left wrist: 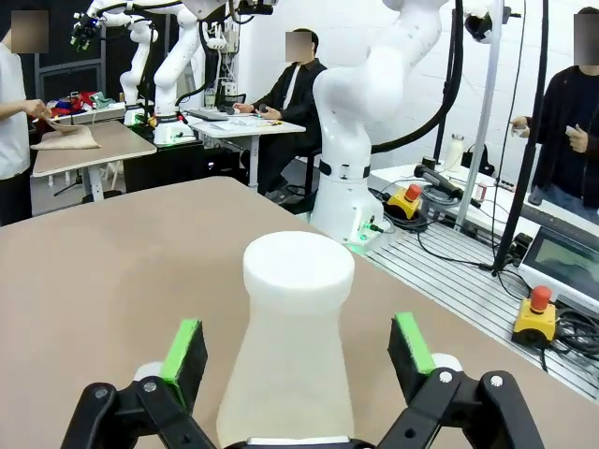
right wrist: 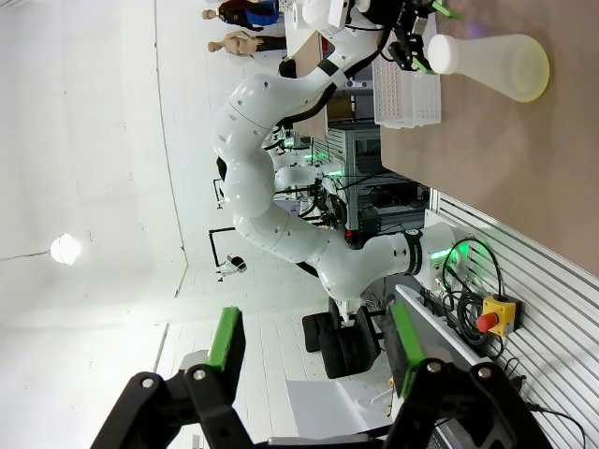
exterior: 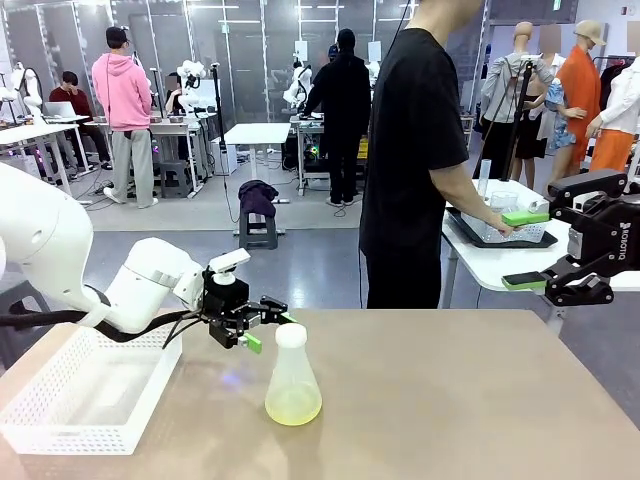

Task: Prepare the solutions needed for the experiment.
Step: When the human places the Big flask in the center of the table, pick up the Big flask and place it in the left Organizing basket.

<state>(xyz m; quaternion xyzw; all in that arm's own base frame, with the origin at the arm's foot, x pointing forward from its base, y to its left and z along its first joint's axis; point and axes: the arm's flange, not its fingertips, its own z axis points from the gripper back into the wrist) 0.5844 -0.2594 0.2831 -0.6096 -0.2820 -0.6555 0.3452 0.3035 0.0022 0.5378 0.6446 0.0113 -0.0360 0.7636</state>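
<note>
- A frosted conical flask [exterior: 293, 378] stands upright on the tan table [exterior: 450, 400], near the front edge and a little left of the middle; a shallow pool of the solutions [exterior: 293, 407], pale yellow-green and clear, lies in its wide base.
- A white cap or stopper [exterior: 290, 335] tops the flask's narrow neck.
- The left gripper [exterior: 270, 325] sits level with that neck, fingers spread wide; in the left wrist view its green pads [left wrist: 183, 348] stand on either side of the flask [left wrist: 292, 355], apart from it.
- A white perforated plastic basket [exterior: 85, 395] lies on the table's left part, under the left arm; the arm hides part of its far rim.
- The right gripper [exterior: 525, 250] hangs at the right edge, off the table, its fingers parted with nothing between them; its arm is cut off by the frame.
- Beyond the table a person in a black shirt [exterior: 410, 150] stands side-on, one hand [exterior: 497, 228] at a white basket on a dark tray [exterior: 500, 235] on a white side table; the basket's contents are hard to make out.
</note>
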